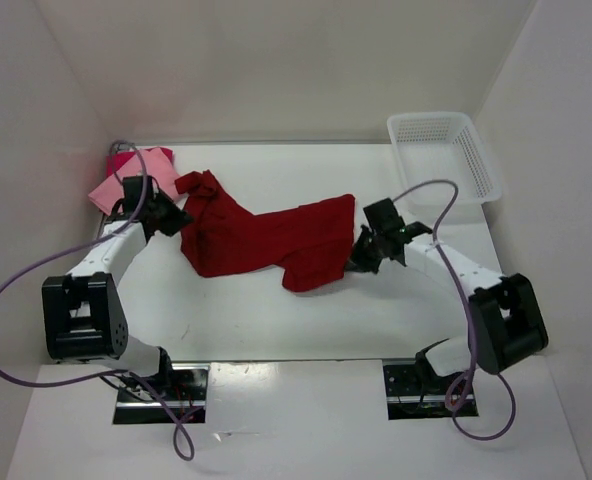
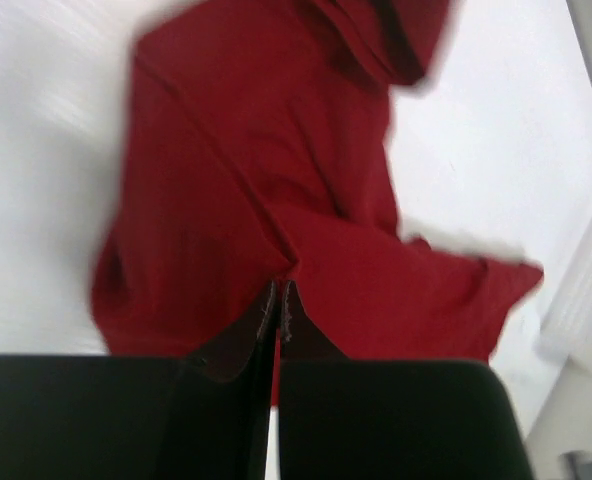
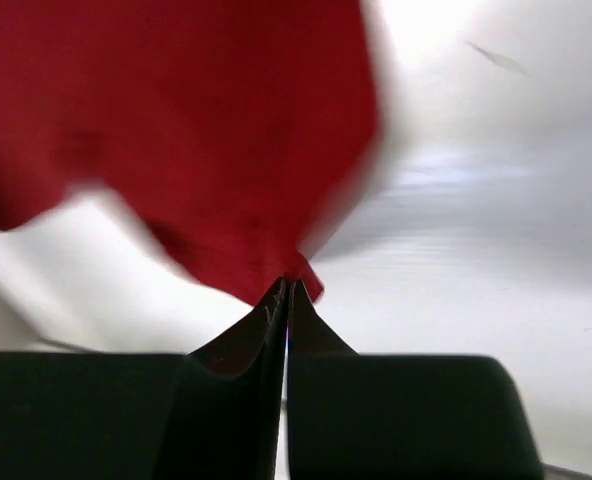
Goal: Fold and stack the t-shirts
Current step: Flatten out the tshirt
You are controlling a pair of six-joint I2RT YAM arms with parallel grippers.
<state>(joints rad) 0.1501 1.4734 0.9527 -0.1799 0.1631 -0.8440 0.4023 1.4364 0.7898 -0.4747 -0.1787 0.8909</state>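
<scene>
My left gripper and right gripper both clench the soft, creased dark crimson cloth t-shirt at its opposite edges.

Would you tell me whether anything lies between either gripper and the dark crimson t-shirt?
Nothing visible does: the left gripper and the right gripper are both shut directly on edges of the dark crimson t-shirt.

A white lattice basket is sitting at the far right corner of the white table. It is resting upright, opening facing up.
</scene>
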